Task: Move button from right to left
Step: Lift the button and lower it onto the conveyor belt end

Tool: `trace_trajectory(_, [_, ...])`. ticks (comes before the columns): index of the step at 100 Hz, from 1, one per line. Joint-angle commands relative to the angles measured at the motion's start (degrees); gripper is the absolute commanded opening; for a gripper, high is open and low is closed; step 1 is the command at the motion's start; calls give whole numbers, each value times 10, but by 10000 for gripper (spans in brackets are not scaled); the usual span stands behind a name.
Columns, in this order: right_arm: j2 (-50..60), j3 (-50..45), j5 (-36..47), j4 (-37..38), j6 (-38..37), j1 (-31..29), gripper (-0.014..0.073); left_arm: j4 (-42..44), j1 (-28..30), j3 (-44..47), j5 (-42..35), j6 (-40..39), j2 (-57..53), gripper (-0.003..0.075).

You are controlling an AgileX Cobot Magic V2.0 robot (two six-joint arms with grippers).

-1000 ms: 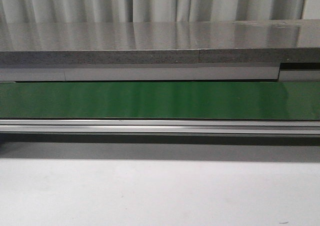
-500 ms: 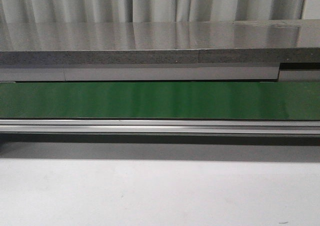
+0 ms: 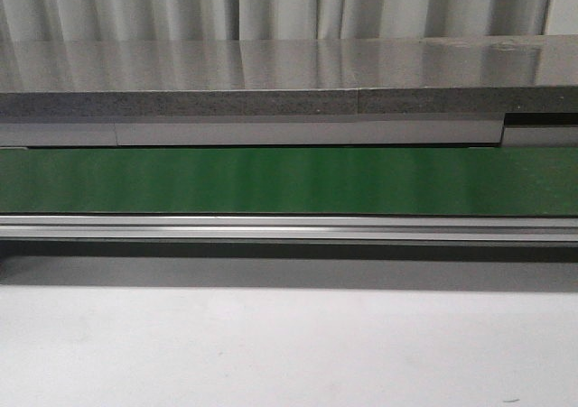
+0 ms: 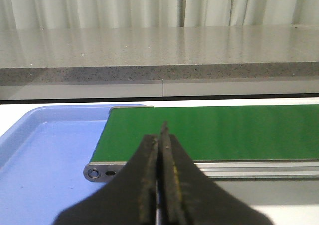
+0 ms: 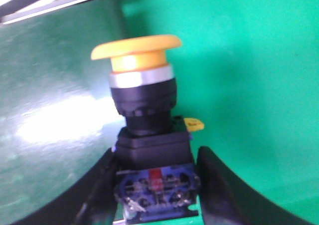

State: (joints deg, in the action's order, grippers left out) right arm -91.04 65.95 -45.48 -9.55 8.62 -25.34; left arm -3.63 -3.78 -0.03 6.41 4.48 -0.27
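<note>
Right wrist view: button (image 5: 144, 130) with yellow-orange mushroom cap, silver collar and black body with blue base, held between the two dark fingers (image 5: 219, 185) of the right hand (image 5: 155, 195), jaws closed against the sides of the body. Green belt surface (image 5: 249, 85) directly behind the button; image somewhat blurred.

Left wrist view: left hand (image 4: 160, 185) with fingers pressed together, nothing between them, above the end of the green conveyor belt (image 4: 214, 132); blue tray (image 4: 45, 160) beside and under that end.

Front view: conveyor belt (image 3: 289, 181) running across, white table (image 3: 289, 344) in front; neither hand nor button in sight.
</note>
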Motion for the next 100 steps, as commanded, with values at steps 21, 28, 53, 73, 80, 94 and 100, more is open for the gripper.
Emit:
trace_trajectory(21, [32,-9,4,-19,-18,52,131,0,-3,26,-43,-6,-18,-20])
trace_trajectory(28, [30,-12,6,-25,-18,57,131,0,-3,26,-43,-6,-18,-20])
trace_trajectory(53, [31,-12,5,-25,-16,60,245,0,-3,26,-43,-6,-18,-20])
trace_trajectory(73, [31,-12,22,-31,-13,60,668,0,-3,26,-43,-6,-18,-20])
trace_trajectory(80, [31,-12,25,-38,-13,60,638,0,-3,26,-43,-6,-18,-20])
trace_trajectory(94, [38,-12,25,-42,-13,61,629,0,-3,26,-43,-6,-18,-20])
trace_trajectory(100, [46,-12,25,-42,-13,62,629,0,-3,26,-43,-6,-18,-20])
